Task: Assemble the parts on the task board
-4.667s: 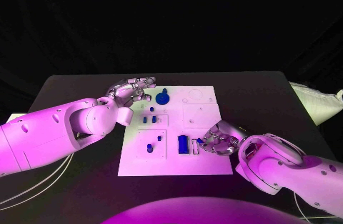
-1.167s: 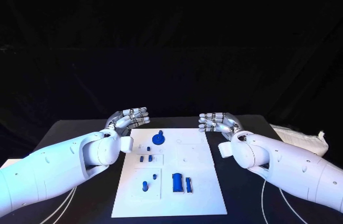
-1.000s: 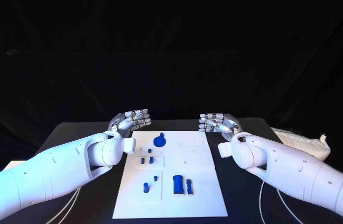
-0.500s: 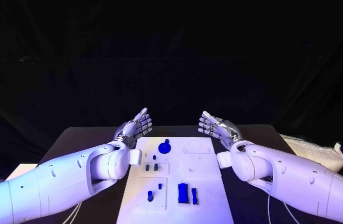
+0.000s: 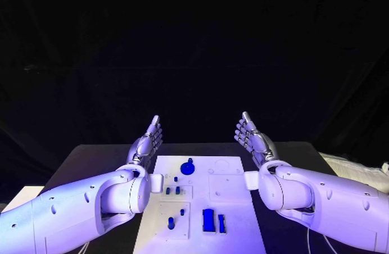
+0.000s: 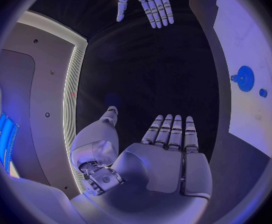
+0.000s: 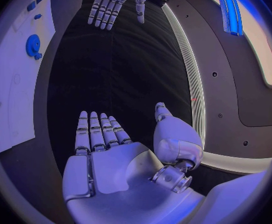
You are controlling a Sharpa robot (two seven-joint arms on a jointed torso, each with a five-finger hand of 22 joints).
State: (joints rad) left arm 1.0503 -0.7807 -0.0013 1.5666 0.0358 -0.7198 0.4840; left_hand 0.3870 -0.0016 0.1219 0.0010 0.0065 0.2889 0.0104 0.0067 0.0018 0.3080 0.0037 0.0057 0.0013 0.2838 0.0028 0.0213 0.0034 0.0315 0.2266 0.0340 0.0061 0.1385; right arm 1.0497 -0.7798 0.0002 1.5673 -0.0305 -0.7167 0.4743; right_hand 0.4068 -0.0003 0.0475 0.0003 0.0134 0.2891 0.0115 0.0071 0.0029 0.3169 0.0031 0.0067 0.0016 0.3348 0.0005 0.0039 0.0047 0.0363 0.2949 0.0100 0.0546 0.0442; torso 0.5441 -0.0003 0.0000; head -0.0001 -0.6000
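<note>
The white task board (image 5: 227,195) lies on the black table between my arms. On it are a round blue gear-like part (image 5: 188,167) at the far end, small blue pegs (image 5: 172,190) in the middle, and two upright blue blocks (image 5: 209,220) near me. My left hand (image 5: 146,142) is raised above the far left of the board, flat, fingers straight, holding nothing. My right hand (image 5: 253,140) is raised the same way on the far right, empty. The left wrist view shows my left palm (image 6: 164,157) flat, with the right hand (image 6: 147,1) opposite and the gear-like part (image 6: 243,78).
The black table (image 5: 89,161) extends on both sides of the board. A white bundle (image 5: 357,169) lies at the table's right edge. The right wrist view shows the board edge (image 7: 14,84) with the blue gear-like part (image 7: 33,45).
Both hands have risen a little and straightened, palms facing each other. The camera has tilted up, so the board sits lower in the picture.
</note>
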